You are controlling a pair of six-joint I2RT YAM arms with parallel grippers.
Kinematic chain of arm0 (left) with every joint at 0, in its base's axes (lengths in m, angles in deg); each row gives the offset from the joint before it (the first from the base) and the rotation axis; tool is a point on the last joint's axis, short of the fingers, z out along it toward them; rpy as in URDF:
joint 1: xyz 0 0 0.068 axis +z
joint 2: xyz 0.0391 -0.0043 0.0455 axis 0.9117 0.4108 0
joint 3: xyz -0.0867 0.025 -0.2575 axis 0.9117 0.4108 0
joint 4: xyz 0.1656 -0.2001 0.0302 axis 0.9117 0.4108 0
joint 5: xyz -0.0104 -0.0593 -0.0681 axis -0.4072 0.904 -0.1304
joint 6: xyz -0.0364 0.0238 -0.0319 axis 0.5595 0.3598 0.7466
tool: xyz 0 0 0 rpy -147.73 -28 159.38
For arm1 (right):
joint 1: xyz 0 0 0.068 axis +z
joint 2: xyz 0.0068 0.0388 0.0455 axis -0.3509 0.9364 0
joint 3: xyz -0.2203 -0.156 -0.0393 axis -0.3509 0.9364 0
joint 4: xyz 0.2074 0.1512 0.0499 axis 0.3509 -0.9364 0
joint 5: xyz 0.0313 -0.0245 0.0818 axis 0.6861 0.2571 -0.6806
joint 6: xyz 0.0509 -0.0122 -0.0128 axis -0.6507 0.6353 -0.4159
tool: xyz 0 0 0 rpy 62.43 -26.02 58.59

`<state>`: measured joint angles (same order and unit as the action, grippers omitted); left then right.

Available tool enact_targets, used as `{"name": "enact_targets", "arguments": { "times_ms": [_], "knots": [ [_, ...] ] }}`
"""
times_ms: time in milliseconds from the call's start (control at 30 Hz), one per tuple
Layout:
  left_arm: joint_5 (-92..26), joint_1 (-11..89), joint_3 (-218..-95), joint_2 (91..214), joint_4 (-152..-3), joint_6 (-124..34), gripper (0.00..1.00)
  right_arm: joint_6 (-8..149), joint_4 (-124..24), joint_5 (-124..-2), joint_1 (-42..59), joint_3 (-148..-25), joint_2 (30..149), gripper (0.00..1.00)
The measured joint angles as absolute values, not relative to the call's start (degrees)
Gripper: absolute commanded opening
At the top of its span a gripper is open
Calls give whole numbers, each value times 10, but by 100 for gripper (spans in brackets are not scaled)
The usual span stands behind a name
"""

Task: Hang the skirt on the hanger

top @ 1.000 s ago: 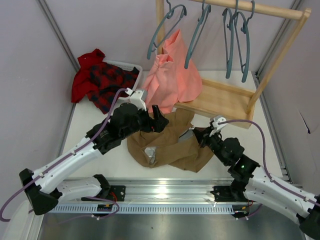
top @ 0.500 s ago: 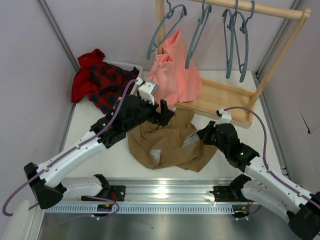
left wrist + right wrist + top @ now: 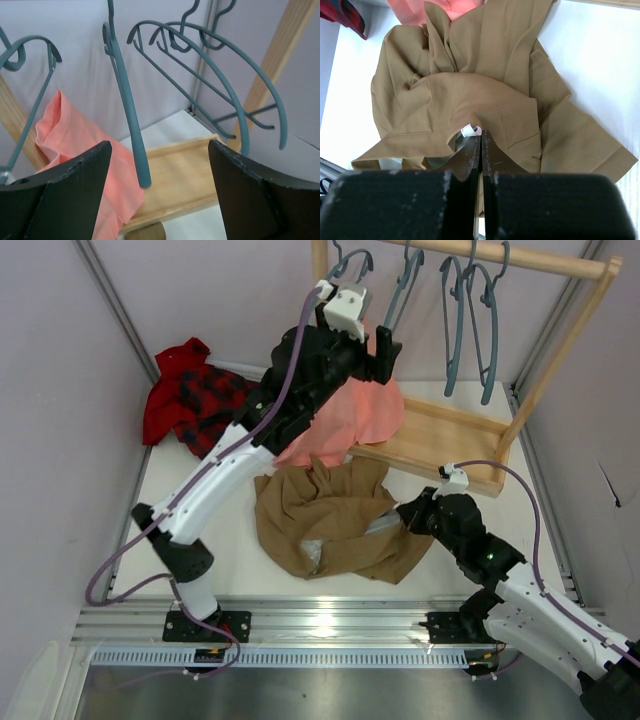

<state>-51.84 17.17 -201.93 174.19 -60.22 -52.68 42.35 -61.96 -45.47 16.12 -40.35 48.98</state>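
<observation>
The khaki skirt (image 3: pixel 330 520) lies crumpled on the white table between the arms, and it fills the right wrist view (image 3: pixel 470 95). My right gripper (image 3: pixel 408 516) is at its right edge. In the right wrist view that gripper (image 3: pixel 481 133) is shut, pinching the skirt's hem beside a small white label. My left gripper (image 3: pixel 378 348) is raised to the rack and is open. In the left wrist view the grey-blue hanger (image 3: pixel 127 110) hangs with its arm between the fingers (image 3: pixel 75 195), touching neither. The same hanger (image 3: pixel 398 295) hangs second from the left.
More grey-blue hangers (image 3: pixel 470 320) hang on the wooden rail (image 3: pixel 520 258), and the rack's base (image 3: pixel 440 435) is below. A pink garment (image 3: pixel 370 405) is draped on the rack. A red plaid garment (image 3: pixel 195 395) fills a white basket at the back left.
My left arm has lifted off the skirt and swung up to the hangers, its jaws narrowing a little. The right gripper has stayed shut at the skirt's edge and shifted slightly.
</observation>
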Motion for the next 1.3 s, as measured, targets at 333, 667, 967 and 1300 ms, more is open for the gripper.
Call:
{"name": "enact_targets", "arguments": {
  "times_ms": [333, 667, 967, 1300],
  "knots": [
    [-526, 208, -2214, 1915, -561, -562, 83, 424, -605, -467, 161, -390, 483, 0],
    [-487, 239, -2214, 1945, -602, -562, 73, 428, -590, -470, 161, -389, 489, 0],
    [-468, 239, -2217, 1972, -607, -562, 56, 428, -581, -472, 161, -380, 496, 0],
    [-474, 245, -2223, 1981, -618, -553, 0, 428, -577, -472, 161, -380, 499, 0]
  ]
}}
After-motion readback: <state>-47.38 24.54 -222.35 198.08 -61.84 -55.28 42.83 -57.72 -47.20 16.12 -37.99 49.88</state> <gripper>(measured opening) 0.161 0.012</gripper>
